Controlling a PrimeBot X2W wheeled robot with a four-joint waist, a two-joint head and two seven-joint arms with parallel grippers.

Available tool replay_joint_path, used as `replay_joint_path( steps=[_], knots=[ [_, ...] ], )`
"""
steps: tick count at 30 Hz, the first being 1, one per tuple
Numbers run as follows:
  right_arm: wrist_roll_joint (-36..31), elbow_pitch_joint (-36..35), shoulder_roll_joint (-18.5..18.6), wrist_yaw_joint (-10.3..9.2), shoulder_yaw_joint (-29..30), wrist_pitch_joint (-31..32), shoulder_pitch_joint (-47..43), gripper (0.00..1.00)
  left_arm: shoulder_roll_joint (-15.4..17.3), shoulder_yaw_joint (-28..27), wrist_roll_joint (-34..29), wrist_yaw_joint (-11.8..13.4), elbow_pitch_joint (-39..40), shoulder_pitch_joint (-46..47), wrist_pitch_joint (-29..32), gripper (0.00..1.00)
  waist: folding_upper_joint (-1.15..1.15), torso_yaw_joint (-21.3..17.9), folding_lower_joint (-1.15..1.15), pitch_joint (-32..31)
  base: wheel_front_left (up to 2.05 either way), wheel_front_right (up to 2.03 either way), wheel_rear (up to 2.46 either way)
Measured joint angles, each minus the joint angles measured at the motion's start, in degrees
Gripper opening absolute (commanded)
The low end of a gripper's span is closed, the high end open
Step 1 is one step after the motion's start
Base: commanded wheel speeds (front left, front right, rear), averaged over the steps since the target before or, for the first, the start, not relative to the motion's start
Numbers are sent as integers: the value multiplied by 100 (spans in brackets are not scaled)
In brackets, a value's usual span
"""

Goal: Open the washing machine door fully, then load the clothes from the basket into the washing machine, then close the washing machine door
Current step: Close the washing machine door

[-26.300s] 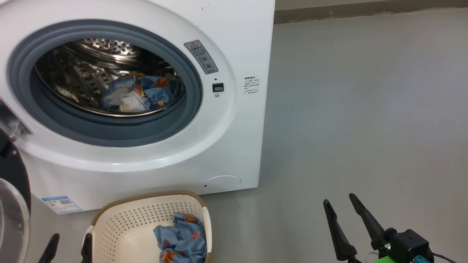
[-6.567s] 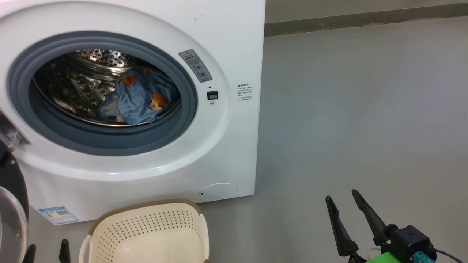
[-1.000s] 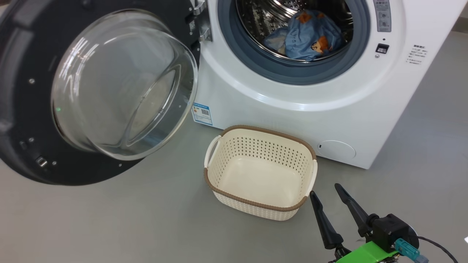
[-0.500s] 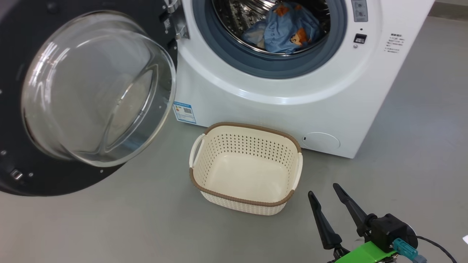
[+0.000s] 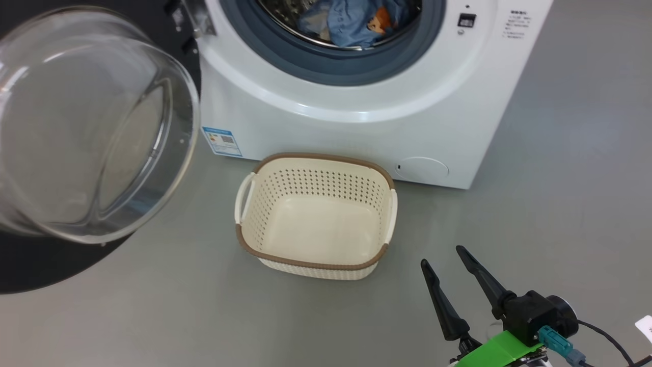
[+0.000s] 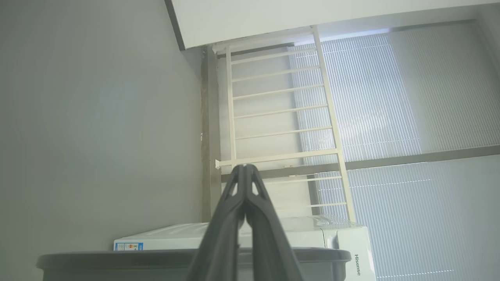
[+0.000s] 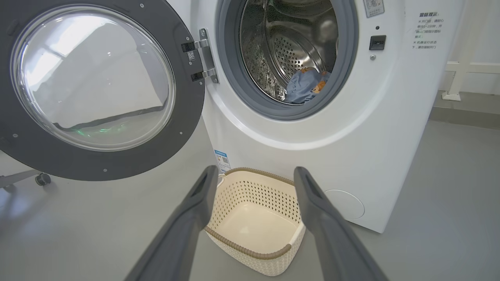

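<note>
Washing machine door (image 7: 97, 164) swung wide open, left of drum. Clothes (image 5: 351, 20) inside washing machine (image 5: 356, 132). Basket (image 5: 316, 158) on floor (image 5: 560, 178) in front, near right gripper (image 5: 441, 256), up-left of it; jaws spread, holding nothing. Left gripper (image 6: 244, 168) jaws pressed together, nothing between.

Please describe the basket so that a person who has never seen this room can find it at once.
Find the white washing machine; on the grey floor in front of it stands the basket. It is small, cream plastic with perforated sides, a brown rim and white side handles, and it is empty, while the blue clothes lie inside the machine.
</note>
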State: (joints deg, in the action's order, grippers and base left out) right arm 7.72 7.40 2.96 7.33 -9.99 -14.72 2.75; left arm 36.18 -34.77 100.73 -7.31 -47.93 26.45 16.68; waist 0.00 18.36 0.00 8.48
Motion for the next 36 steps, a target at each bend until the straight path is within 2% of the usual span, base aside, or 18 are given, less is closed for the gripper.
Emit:
replay_joint_path(
  steps=[14,18,26,36],
  knots=[
    [-111,-179,4,0,-20,-1,12,100,64,-489,-155,-1,-222,257,326,0,0,-511,0,397,0,0,0],
    [-111,-230,5,0,-19,0,12,100,116,-569,-167,0,-235,324,625,0,0,-593,0,496,0,0,0],
    [-110,-242,5,0,-33,0,12,100,226,-610,-271,-1,-421,324,1159,0,0,-672,0,632,0,0,0],
    [-90,-186,9,0,-93,0,138,100,205,-542,-393,0,-466,325,1830,0,0,-574,0,682,0,0,0]
  ],
)
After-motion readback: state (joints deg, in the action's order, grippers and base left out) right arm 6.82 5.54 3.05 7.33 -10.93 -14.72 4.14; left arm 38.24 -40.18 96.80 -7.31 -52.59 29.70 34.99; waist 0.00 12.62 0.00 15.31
